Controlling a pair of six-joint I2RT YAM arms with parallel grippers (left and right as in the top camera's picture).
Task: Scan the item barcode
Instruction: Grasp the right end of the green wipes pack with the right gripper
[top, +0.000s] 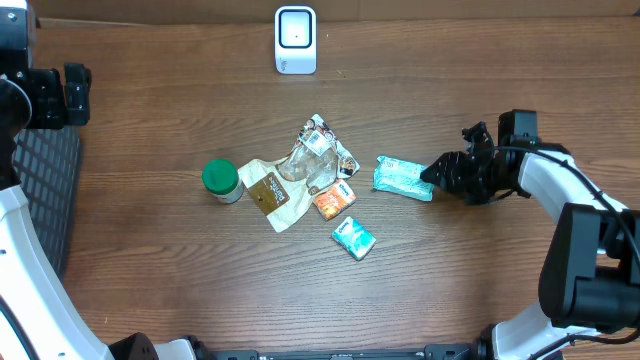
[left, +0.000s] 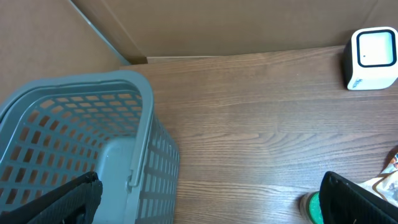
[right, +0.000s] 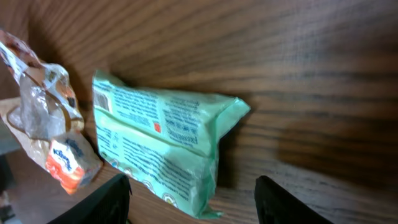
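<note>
A mint-green packet (top: 403, 178) lies flat on the wooden table, right of the item pile. In the right wrist view the green packet (right: 161, 134) fills the middle, printed side up, with striped print at its left end. My right gripper (top: 434, 175) sits just right of it, open; its fingers (right: 106, 199) stand either side of the packet's near edge without pinching it. The white scanner (top: 295, 40) stands at the back centre. My left gripper (left: 208, 190) hangs open at the far left, over the basket's edge, holding nothing.
A pile sits mid-table: green-lidded jar (top: 221, 181), brown pouch (top: 268, 192), clear plastic bag (top: 313, 160), orange packet (top: 333, 200), small teal packet (top: 353, 237). A grey mesh basket (left: 81, 143) stands at the left edge. The scanner (left: 373, 56) also shows in the left wrist view.
</note>
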